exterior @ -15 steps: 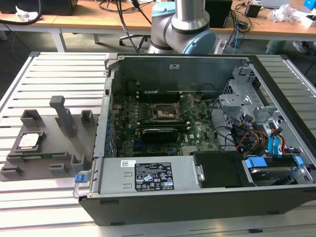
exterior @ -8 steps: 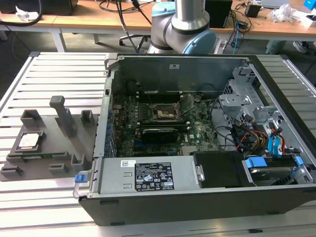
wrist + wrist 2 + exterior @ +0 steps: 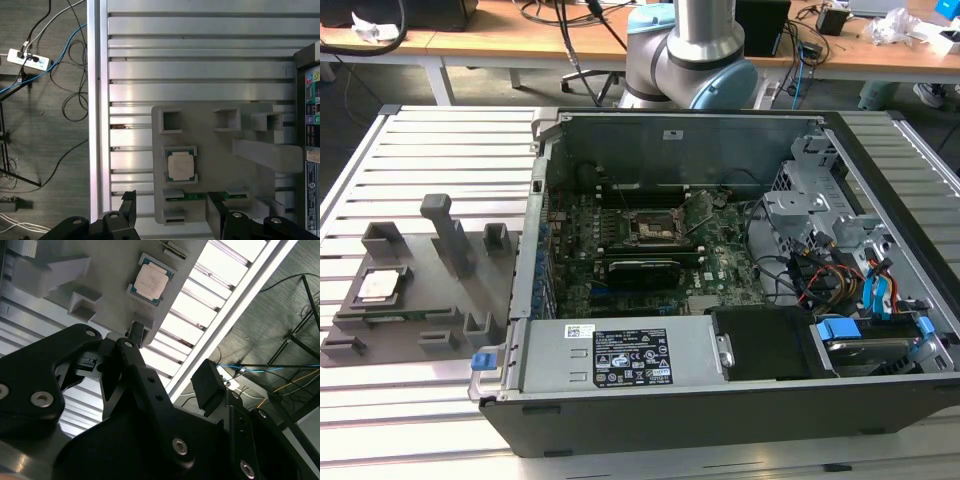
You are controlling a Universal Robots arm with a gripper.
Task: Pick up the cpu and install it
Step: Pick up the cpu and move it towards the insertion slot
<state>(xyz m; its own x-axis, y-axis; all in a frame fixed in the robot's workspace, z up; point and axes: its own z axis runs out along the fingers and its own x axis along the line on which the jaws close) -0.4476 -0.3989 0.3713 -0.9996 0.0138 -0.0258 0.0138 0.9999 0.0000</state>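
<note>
The cpu lies flat in a pocket of the grey tray, to the exterior view's left of the open computer case. The gripper hovers by the tray's edge, fingers apart and empty, with bare slatted surface to one side.

Exterior view: raised, oblique, mid-distance. It looks down across the slatted table to the arm base at top centre. Open computer case centre-right, grey tray at left.
First wrist view: straight down past the tool onto the tray.
Second wrist view: tilted, close behind the tool body.
All three views share tray and cpu.
</note>
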